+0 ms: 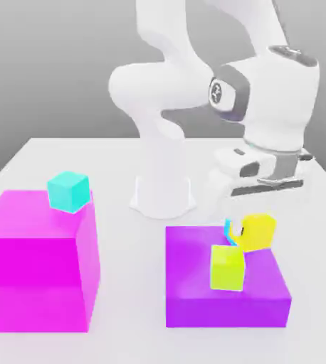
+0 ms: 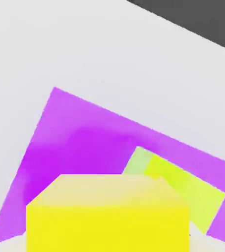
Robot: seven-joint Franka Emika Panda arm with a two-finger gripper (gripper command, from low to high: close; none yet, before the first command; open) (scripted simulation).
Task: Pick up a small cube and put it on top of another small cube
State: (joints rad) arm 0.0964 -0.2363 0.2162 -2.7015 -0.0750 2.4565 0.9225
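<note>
Claw [image 1: 260, 213] is clenched on the golden-yellow cube [image 1: 258, 232], lifted above the purple block [image 1: 194, 284]; next it needs carrying onto the turquoise cube [image 1: 69, 192].

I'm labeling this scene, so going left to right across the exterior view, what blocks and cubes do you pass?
Magenta block → turquoise cube → purple block → lime cube → golden-yellow cube.

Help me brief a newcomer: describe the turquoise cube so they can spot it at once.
Find the big magenta block at the exterior view's left, the taller of the two large blocks. The turquoise cube sits on its top, near the back right corner. It is the only small cube on that block; the yellow cube and lime cube are over at the purple block.
</note>
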